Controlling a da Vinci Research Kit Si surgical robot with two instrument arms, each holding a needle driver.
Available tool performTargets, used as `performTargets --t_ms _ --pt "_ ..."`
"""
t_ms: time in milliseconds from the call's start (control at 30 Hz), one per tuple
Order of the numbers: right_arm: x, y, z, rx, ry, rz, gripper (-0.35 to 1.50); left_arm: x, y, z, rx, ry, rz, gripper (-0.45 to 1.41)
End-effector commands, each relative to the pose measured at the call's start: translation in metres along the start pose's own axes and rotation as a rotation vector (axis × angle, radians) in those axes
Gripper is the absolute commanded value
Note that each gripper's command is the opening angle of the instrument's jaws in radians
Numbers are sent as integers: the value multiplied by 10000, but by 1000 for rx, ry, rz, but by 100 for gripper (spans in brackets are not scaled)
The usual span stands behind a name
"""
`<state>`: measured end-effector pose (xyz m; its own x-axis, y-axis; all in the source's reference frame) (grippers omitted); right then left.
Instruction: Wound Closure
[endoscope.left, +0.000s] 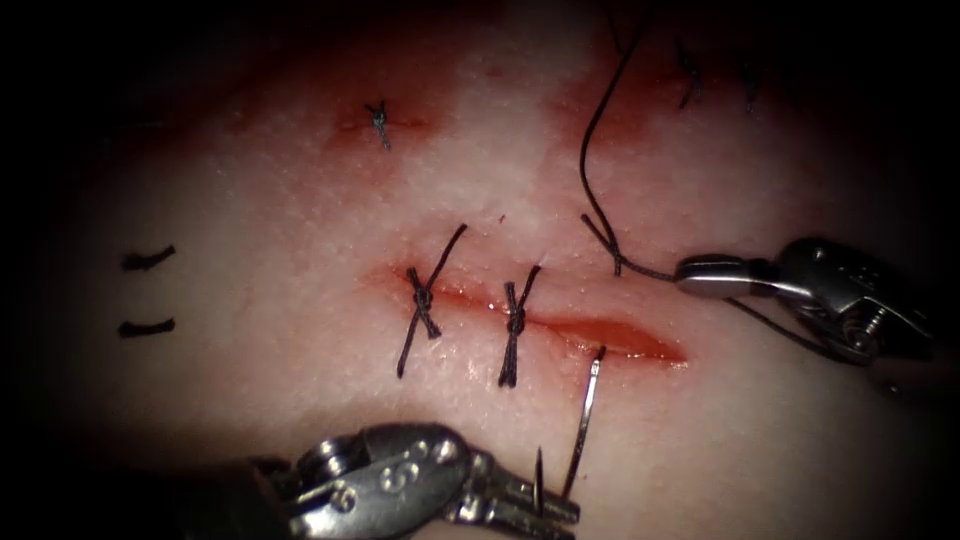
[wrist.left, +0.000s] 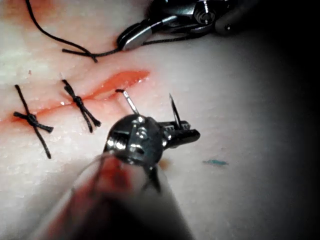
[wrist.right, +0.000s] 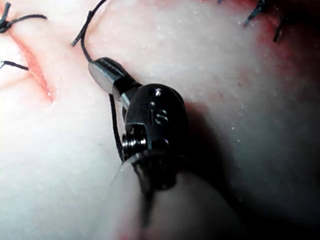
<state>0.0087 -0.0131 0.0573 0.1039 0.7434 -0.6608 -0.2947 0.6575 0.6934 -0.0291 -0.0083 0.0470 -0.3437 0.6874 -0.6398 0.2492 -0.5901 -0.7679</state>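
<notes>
The cut (endoscope.left: 620, 338) runs left to right across the tissue (endoscope.left: 300, 220), its right end gaping and red. My left tool (endoscope.left: 555, 510) is on the near side, shut on the curved needle (endoscope.left: 585, 420) closer to its sharp end, which sticks up free beside the jaws. The needle's other end touches the cut's near lip; I cannot tell whether it enters. In the left wrist view the left tool (wrist.left: 187, 134) holds the needle (wrist.left: 129, 102) the same way. On the far side, at the right, my right tool (endoscope.left: 690, 272) (wrist.right: 100, 70) is shut on the dark thread (endoscope.left: 590, 150) (wrist.right: 114, 120).
Two knotted stitches (endoscope.left: 423, 298) (endoscope.left: 515, 320) close the cut's left part. Older stitches sit farther back (endoscope.left: 378, 120) (endoscope.left: 688, 75), and cut thread ends (endoscope.left: 147, 260) lie at the far left. Red fluid stains the tissue around the cut.
</notes>
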Motion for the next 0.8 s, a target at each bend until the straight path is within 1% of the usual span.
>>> performTargets --t_ms 33,67,100,167,233,267,300,333,367,400,533,600,633,700,767,800 --pt "0 -1 5 3 2 9 36 -5 -4 6 5 0 6 -45" --pt "15 -5 -5 -20 16 91 94 8 -1 4 44 13 90 -45" --pt "15 -5 -5 -20 16 91 94 8 -1 4 44 13 90 -45" --pt "31 -11 -14 -19 28 181 105 21 -1 1 94 23 165 -45" --pt "45 -19 -21 -15 28 255 113 38 -4 -1 160 29 263 -45" --pt "52 -23 -24 -13 28 289 121 46 -6 -3 187 29 306 -45" --pt "64 -35 -27 -9 26 362 130 64 -10 -6 240 26 385 -45" --pt "69 -41 -28 -5 27 386 130 72 -13 -8 262 23 420 -45" --pt "69 -41 -28 -5 27 386 130 72 -13 -8 262 23 420 -45" --pt "73 -48 -29 0 24 417 130 79 -15 -10 281 17 448 -45" --pt "81 -67 -25 10 20 495 131 103 -26 -17 373 5 540 -45" --pt "84 -73 -23 11 19 547 128 108 -30 -19 401 -7 569 -45" --pt "85 -75 -23 11 18 566 125 110 -32 -20 415 -16 591 -45" --pt "87 -78 -24 15 16 622 108 107 -35 -19 438 -30 612 -45" --pt "88 -79 -25 13 18 683 108 98 -37 -16 456 -41 618 -45" --pt "88 -79 -25 -5 19 714 108 94 -38 -14 464 -46 619 -45"
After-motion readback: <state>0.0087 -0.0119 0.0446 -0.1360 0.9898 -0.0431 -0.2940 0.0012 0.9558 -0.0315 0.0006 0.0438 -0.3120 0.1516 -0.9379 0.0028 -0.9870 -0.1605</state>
